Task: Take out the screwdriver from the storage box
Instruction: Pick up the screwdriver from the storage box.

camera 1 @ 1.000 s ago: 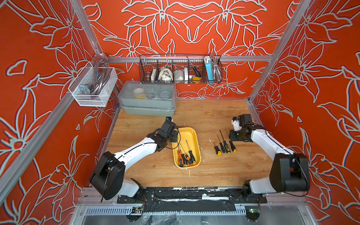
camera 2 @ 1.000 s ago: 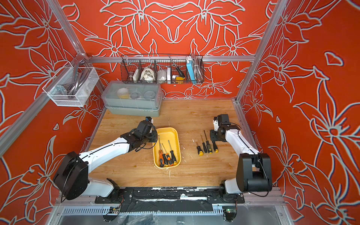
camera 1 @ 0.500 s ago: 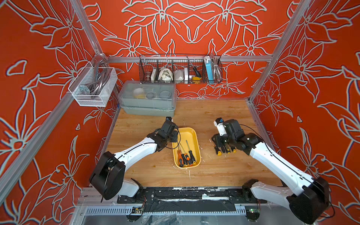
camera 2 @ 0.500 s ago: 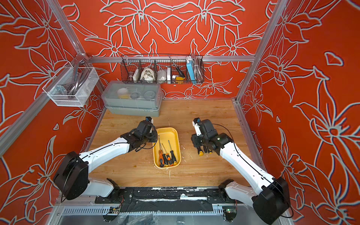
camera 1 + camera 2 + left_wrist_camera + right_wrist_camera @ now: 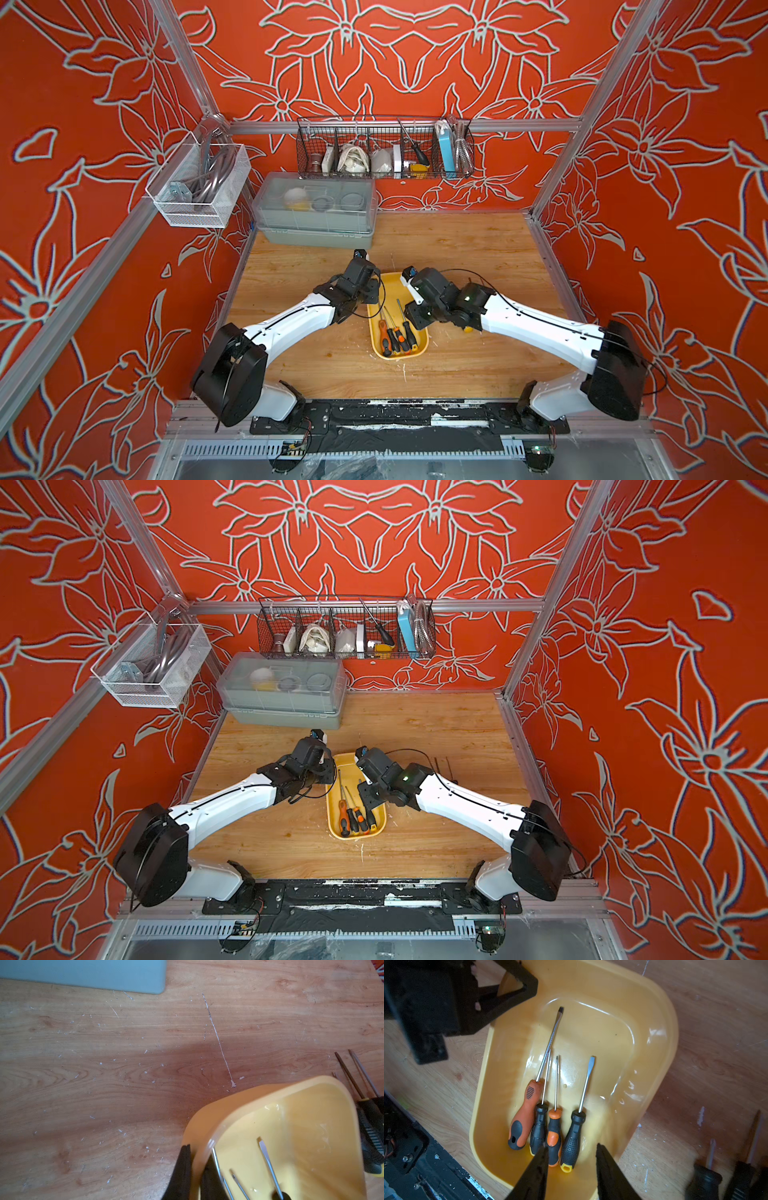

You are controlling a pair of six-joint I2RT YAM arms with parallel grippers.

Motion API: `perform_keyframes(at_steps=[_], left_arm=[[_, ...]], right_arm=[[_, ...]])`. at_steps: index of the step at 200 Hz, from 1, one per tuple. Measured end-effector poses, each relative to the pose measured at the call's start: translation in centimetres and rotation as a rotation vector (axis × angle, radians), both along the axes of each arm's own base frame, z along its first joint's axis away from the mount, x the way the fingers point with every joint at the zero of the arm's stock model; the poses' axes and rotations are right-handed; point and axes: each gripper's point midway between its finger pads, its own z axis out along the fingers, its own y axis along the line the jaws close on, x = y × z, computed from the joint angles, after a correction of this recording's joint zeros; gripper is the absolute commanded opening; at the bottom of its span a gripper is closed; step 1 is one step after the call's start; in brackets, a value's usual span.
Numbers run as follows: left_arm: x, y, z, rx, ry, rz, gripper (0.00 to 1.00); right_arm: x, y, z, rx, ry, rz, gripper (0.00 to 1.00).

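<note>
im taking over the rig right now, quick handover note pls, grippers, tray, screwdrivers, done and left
Left gripper: shut on the storage box rim, pinching its side wall.
Right gripper: open, empty, above the handle ends in the box.
In the box: four screwdrivers side by side, handles toward the robot's base.
Out: other screwdrivers lie on the table on the right arm's side of the box.
Done: box held; none of the four gripped.
Left: lower, close on a handle, lift out; probably the black one under the jaws.
</note>
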Motion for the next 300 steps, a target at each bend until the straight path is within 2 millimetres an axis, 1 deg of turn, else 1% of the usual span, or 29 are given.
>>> perform_keyframes(at_steps=[39, 71, 125, 146, 182, 223, 278, 300], left_arm=[[0.0, 0.0, 0.0, 0.0, 0.0, 0.0, 0.0], [0.0, 0.0, 0.0, 0.0, 0.0, 0.0, 0.0], [0.0, 0.0, 0.0, -0.002, 0.001, -0.001, 0.0], [0.0, -0.1, 0.0, -0.004, 0.001, 0.001, 0.0], [0.0, -0.1, 0.0, -0.004, 0.001, 0.0, 0.0], [0.0, -0.1, 0.0, -0.005, 0.002, 0.001, 0.0], [0.1, 0.1, 0.0, 0.002, -0.002, 0.009, 0.0], [0.1, 0.1, 0.0, 0.003, -0.002, 0.009, 0.0]], right_arm=[[-0.1, 0.5, -2.4, -0.046, 0.038, -0.009, 0.43], [0.0, 0.4, -4.8, -0.105, 0.07, -0.015, 0.43], [0.0, 0.2, -8.2, -0.183, 0.115, -0.018, 0.43], [0.1, 0.5, -8.8, -0.196, 0.123, -0.017, 0.42], [0.4, 0.8, -9.3, -0.209, 0.126, -0.018, 0.42], [0.7, 0.7, -10.2, -0.242, 0.124, -0.021, 0.32], [0.9, 1.2, -10.3, -0.255, 0.118, -0.006, 0.12], [0.9, 1.2, -10.2, -0.255, 0.118, -0.006, 0.07]])
